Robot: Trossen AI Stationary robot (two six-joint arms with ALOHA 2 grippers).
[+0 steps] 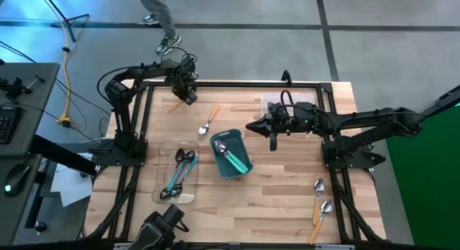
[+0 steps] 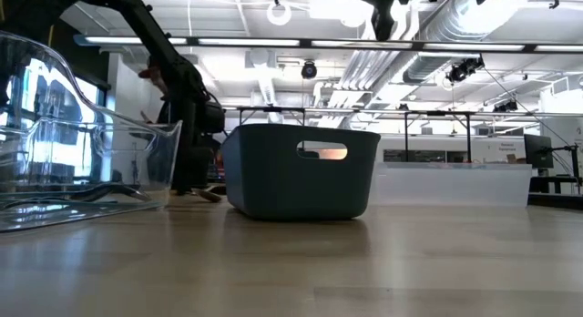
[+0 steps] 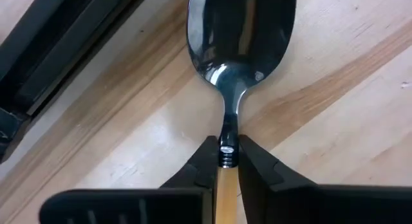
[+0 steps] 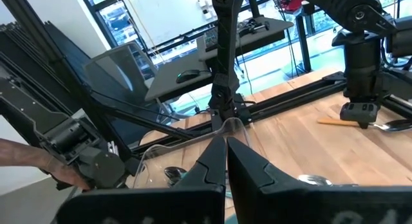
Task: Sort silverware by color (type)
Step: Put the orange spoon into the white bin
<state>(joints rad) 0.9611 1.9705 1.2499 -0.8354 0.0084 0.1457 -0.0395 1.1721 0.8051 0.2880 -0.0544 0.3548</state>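
Look at your left claw (image 3: 224,161) first. It pinches the orange spoon (image 3: 233,69) right where the handle meets the neck, and the shiny bowl points straight away from the claw, low over the desk (image 3: 335,121) at its far left corner. The blue bin (image 1: 231,155) and clear tray (image 1: 176,174) lie toward the middle. Your right claw (image 1: 251,126) hangs above the bin, pressed together, holding nothing.

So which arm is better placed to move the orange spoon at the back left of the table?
Left. Its pincer is shut on that orange spoon, while the right pincer sits over mid-table, empty.
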